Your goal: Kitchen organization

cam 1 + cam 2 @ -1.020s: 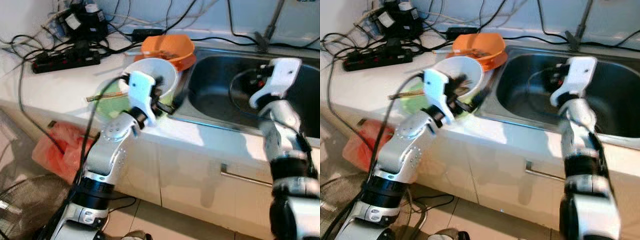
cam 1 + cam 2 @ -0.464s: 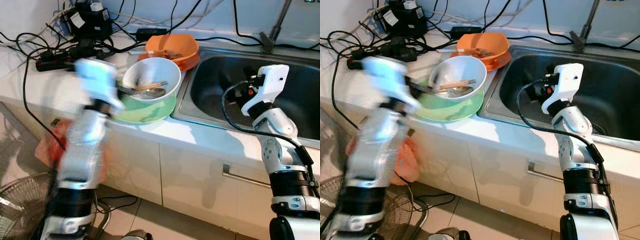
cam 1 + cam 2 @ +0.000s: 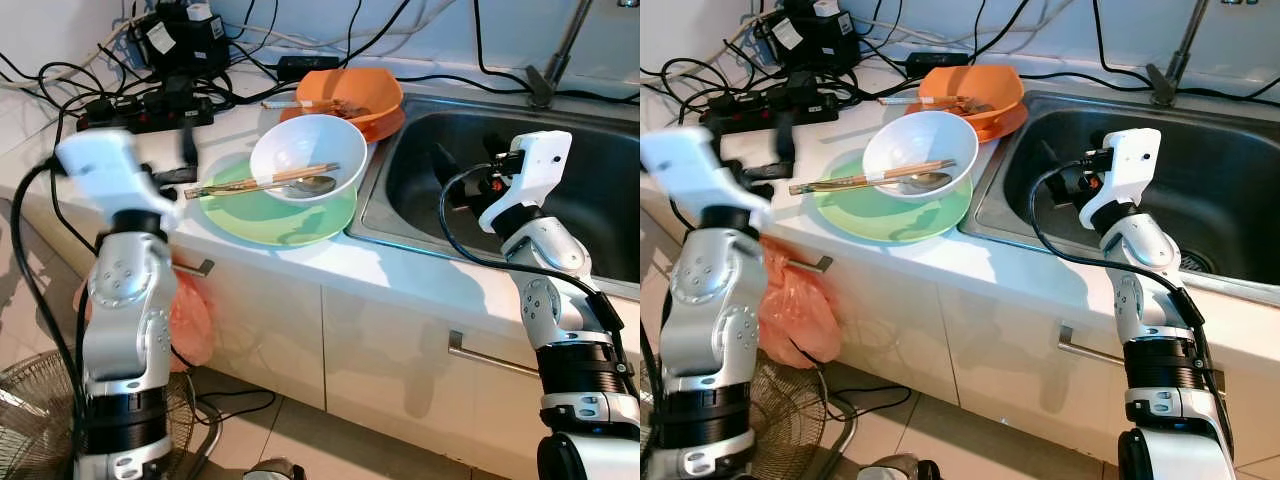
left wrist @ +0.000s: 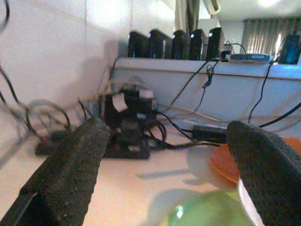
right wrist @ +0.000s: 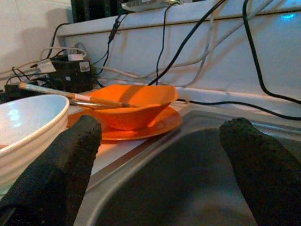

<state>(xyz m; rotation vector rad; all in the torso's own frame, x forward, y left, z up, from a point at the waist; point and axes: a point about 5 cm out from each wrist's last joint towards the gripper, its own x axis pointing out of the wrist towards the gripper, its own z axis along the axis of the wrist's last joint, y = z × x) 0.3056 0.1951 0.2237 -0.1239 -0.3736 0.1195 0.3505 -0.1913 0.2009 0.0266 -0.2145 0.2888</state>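
With both grippers spread and empty — left gripper beside the green plate, right gripper over the sink — the white bowl needed a level rim grip, lest its chopsticks slide.

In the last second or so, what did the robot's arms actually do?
The left gripper pulled back from the white bowl toward the robot's left and now hangs open near the counter edge, holding nothing. The bowl, green plate and orange bowl stayed put; the right gripper kept hovering open over the sink.
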